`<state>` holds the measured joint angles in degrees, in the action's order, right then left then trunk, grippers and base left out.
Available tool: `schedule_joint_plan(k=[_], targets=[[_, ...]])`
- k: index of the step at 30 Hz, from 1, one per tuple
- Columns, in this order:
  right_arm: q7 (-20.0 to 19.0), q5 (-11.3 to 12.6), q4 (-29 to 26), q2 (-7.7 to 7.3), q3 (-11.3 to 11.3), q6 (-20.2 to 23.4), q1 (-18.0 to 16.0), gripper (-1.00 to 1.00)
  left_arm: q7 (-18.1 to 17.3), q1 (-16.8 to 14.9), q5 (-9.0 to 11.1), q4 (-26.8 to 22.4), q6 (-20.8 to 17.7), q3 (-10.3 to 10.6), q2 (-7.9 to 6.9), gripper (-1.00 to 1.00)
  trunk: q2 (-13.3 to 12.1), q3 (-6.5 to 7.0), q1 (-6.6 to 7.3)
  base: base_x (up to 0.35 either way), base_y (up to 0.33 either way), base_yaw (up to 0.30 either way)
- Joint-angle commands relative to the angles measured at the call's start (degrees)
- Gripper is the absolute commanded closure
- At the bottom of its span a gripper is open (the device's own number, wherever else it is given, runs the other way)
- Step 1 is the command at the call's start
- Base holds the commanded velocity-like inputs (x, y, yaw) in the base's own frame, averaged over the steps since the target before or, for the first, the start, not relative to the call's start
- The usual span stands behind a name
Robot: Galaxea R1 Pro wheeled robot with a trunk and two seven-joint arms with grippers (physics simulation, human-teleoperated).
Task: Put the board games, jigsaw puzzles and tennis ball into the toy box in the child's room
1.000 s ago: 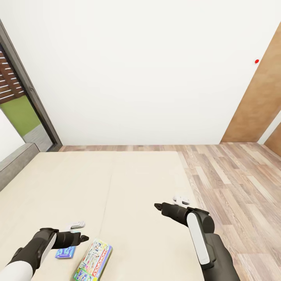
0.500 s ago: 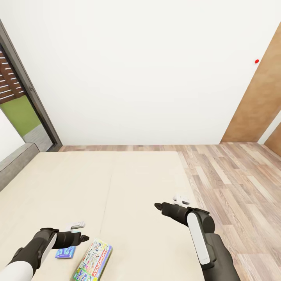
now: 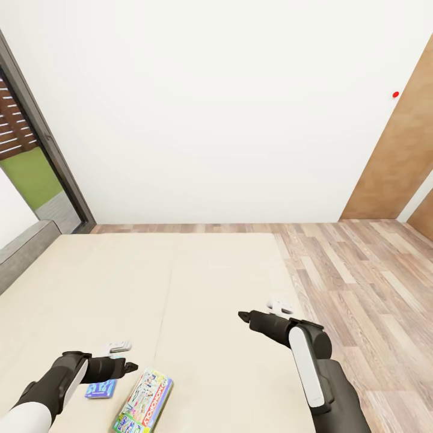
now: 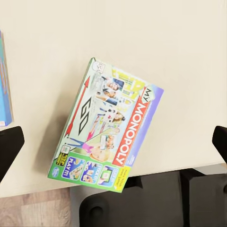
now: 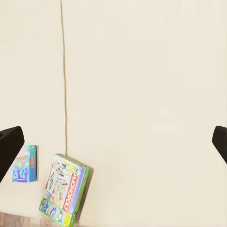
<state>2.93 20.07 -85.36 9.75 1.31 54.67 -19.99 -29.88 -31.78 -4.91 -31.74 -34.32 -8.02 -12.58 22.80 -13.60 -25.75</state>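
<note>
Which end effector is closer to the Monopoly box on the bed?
Left. The left end effector hovers just beside the Monopoly box; the right end effector is farther off, over bare mattress.

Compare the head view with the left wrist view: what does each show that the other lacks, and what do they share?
Head view alone: the white wall, window frame, brown door and both arms with the left gripper and right gripper. Left wrist view alone: the Monopoly box's lettering up close, between wide-apart fingertips. Both: the bed, wood floor, Monopoly box and small blue box.
</note>
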Motion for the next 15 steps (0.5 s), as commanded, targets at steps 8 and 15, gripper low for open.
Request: schedule_joint_plan(k=[8, 15], targets=[[0.42, 4.85, 1.54, -0.33, -0.13, -4.08, -0.05, -1.0, -0.33, -0.04, -0.46, -0.07, -0.24, -0.41, 0.19, -1.0, 0.12, -0.11, -0.03, 0.0, 0.0, 0.0], [0.19, 6.41, 1.7, -0.94, 0.32, -4.29, -0.05, -1.0, -0.58, -0.04, -0.45, -0.13, -0.2, -0.42, 0.29, -1.0, 0.12, -0.11, -0.03, 0.0, 0.0, 0.0]])
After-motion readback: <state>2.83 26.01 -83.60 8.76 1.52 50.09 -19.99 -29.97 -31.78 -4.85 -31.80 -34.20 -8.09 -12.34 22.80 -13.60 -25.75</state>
